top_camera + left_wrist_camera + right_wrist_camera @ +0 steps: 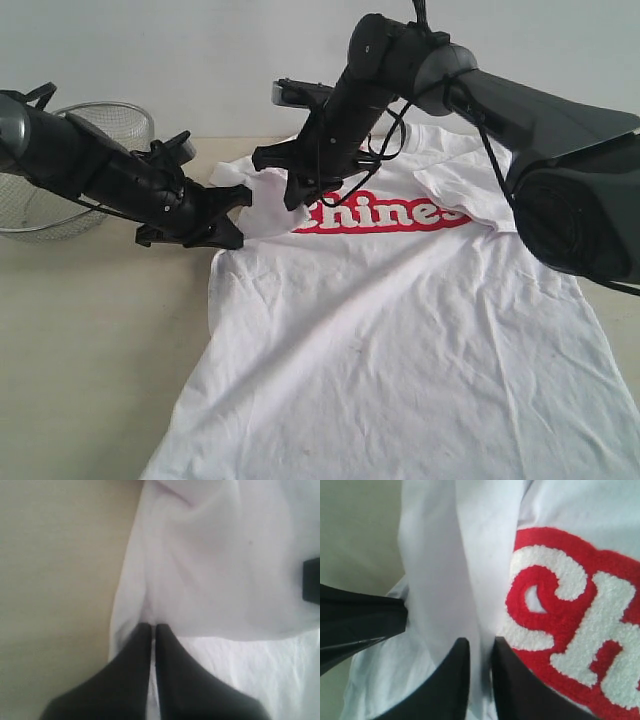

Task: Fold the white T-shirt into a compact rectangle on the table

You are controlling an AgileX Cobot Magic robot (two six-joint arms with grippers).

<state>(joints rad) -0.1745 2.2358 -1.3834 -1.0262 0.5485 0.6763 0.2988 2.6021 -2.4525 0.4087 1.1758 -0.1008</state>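
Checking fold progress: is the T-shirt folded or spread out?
Mostly spread: the white T-shirt lies flat on the table, lettering up, body unfolded. The sleeve pinched by the left gripper is turned in.

1. White T-shirt: soft matt cloth, creased.
2. Lettering: fuzzy looped pile.
3. Bench: smooth matt wood-grain.
4. Basket: shiny metal wire mesh.
5. Left hand, right hand: smooth black plastic, faint sheen.
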